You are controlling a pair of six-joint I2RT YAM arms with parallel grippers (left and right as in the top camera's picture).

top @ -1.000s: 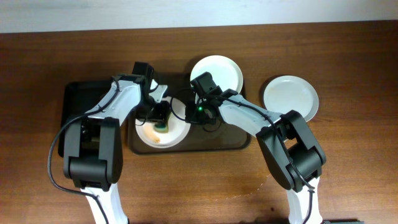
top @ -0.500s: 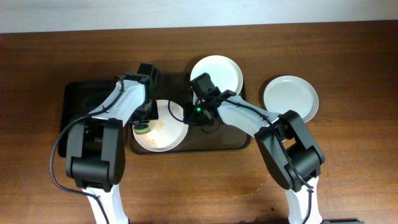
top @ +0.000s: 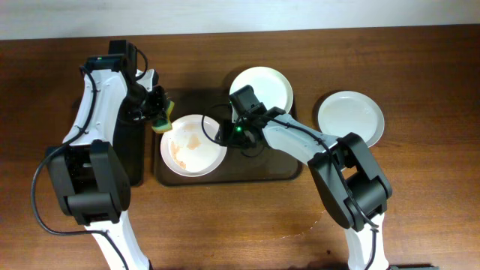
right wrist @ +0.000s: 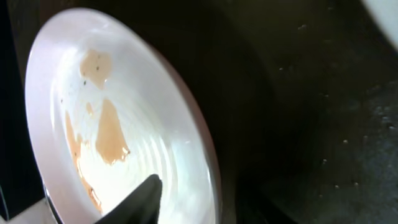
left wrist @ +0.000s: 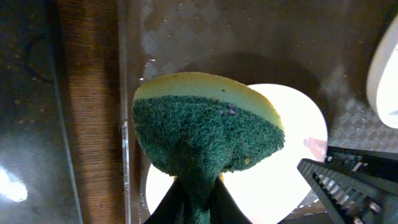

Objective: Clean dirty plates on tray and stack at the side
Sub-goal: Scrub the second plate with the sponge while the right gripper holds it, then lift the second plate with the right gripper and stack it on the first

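A dirty plate (top: 193, 145) with orange-brown smears lies at the left of the brown tray (top: 270, 171). My right gripper (top: 225, 135) is closing on its right rim; in the right wrist view one finger (right wrist: 138, 199) lies on the plate (right wrist: 124, 93) and the other is hidden under it. My left gripper (top: 154, 112) is shut on a green and yellow sponge (top: 163, 117), held above the tray's left edge, off the plate. The left wrist view shows the sponge (left wrist: 205, 130) over the plate (left wrist: 298, 143). A clean plate (top: 261, 88) sits at the tray's far edge.
A third white plate (top: 349, 118) lies on the wooden table to the right of the tray. A narrow black tray (top: 101, 131) sits to the left of the brown tray, under my left arm.
My left gripper has lifted the sponge off the dirty plate and moved it up and to the left, past the tray's left edge. The right gripper has stayed on the plate's rim.
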